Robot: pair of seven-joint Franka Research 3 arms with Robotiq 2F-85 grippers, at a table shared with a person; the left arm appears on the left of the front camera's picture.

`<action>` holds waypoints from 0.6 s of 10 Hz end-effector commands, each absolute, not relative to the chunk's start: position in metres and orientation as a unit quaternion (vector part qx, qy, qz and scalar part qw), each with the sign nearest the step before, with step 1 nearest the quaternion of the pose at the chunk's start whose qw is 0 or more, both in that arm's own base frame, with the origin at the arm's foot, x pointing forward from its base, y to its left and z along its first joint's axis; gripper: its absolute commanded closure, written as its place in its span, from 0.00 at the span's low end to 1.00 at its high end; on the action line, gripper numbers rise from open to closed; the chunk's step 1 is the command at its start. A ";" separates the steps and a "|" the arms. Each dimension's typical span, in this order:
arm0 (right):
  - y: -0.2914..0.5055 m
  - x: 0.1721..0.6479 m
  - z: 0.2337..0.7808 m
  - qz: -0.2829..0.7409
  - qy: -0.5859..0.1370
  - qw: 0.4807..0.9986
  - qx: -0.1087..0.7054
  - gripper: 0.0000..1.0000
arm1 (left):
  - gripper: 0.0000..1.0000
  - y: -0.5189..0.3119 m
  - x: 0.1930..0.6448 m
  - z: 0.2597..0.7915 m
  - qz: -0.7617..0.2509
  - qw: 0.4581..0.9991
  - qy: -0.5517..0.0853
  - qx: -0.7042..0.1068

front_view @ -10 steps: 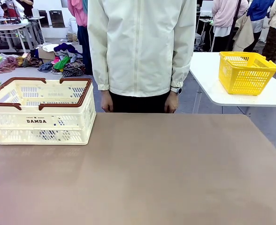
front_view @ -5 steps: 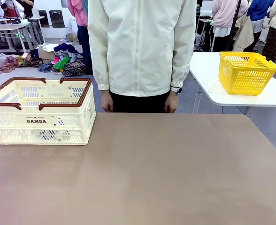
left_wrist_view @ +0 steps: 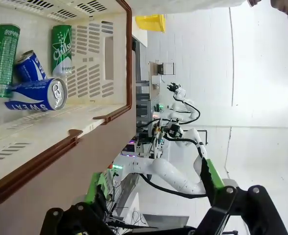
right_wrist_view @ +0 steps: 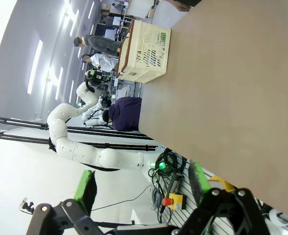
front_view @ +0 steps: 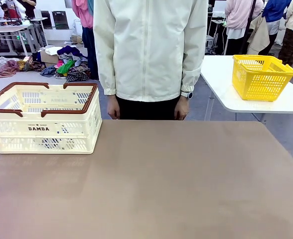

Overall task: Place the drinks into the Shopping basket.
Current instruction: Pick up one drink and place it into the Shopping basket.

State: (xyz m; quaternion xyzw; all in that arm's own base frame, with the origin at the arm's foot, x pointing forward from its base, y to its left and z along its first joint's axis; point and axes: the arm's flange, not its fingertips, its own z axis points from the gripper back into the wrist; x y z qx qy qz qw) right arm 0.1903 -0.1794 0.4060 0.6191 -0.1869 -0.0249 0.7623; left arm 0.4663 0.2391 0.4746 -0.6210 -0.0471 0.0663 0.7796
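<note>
The cream-white Shopping basket [front_view: 43, 118] with its brown rim stands at the table's left far corner. In the left wrist view its inside [left_wrist_view: 92, 63] holds the drinks lying on their sides: a green can [left_wrist_view: 61, 50], another green can [left_wrist_view: 4, 54], a blue can [left_wrist_view: 36, 94] and a second blue can [left_wrist_view: 29, 67]. My left gripper [left_wrist_view: 151, 175] hangs open off the basket's rim, with nothing between its green pads. My right gripper [right_wrist_view: 142, 182] is open and empty too, off the table's near edge, with the basket [right_wrist_view: 145, 50] far across the table.
A person in a white jacket [front_view: 150, 50] stands at the far edge, hands [front_view: 113, 108] down at their sides. A yellow mesh basket [front_view: 261, 76] sits on a separate white table [front_view: 221, 84] at the right. The brown tabletop [front_view: 161, 179] stretches wide in front.
A green-tipped blur beside the basket at the front view's left edge has slipped out of the picture. The basket and the person have not moved.
</note>
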 end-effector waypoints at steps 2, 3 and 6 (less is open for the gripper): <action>-0.179 0.192 0.412 -0.029 -0.191 0.757 0.624 0.00 | 0.00 0.239 0.463 0.478 0.056 0.783 -0.049 -0.618; -0.179 0.192 0.412 -0.029 -0.191 0.757 0.624 0.00 | 0.00 0.239 0.463 0.478 0.056 0.783 -0.049 -0.618; -0.179 0.192 0.412 -0.029 -0.191 0.757 0.624 0.00 | 0.00 0.239 0.463 0.478 0.056 0.783 -0.049 -0.618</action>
